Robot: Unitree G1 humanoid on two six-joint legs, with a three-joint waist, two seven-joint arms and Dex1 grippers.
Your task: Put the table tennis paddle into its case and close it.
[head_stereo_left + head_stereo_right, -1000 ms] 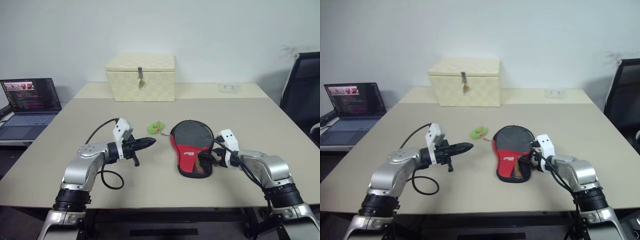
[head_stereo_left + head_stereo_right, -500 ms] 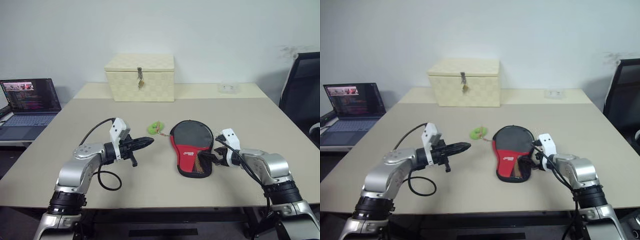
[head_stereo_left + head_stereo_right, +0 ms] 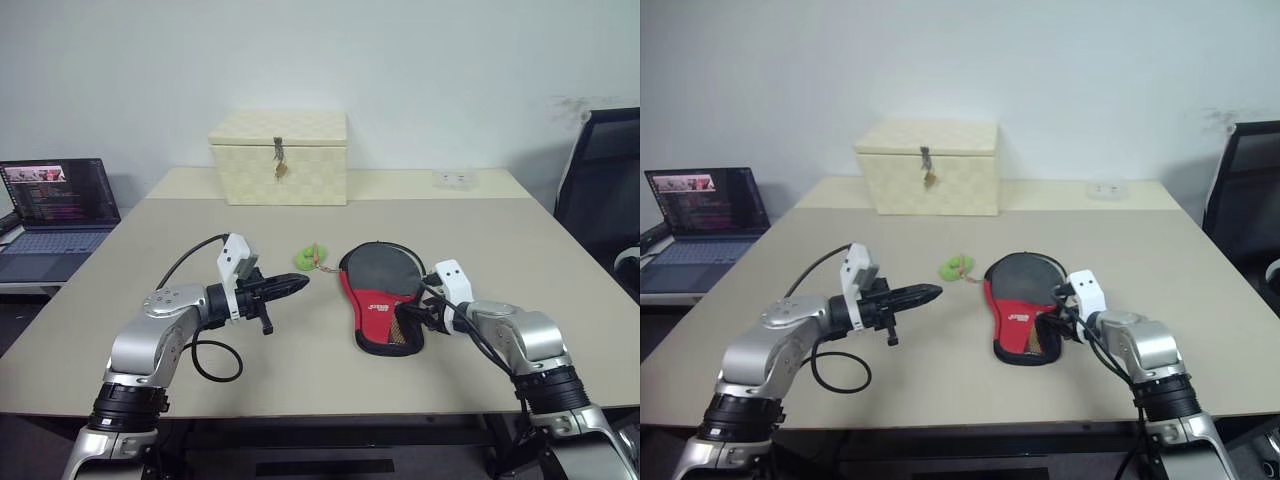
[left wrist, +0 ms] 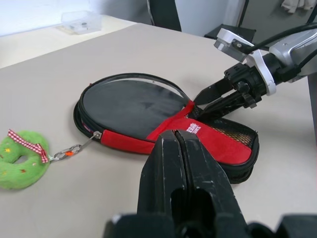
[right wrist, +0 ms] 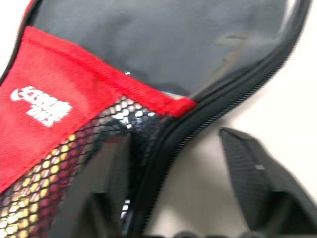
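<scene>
The case (image 3: 381,301) lies flat on the table (image 3: 500,250), its zip not yet closed, its red panel and mesh pocket toward the robot and its round black end pointing away. A green ring-shaped charm (image 3: 311,257) lies just beside that round end, joined to the zip by a short chain. The right gripper (image 4: 210,100) is at the case's right edge near the mesh pocket, its two fingers parted a little, one over the mesh and one on the table beside the zip seam. The left gripper (image 3: 292,286) hovers well apart to the left, fingers pressed together, holding nothing. A cream latched box (image 3: 279,156) stands at the table's far side.
</scene>
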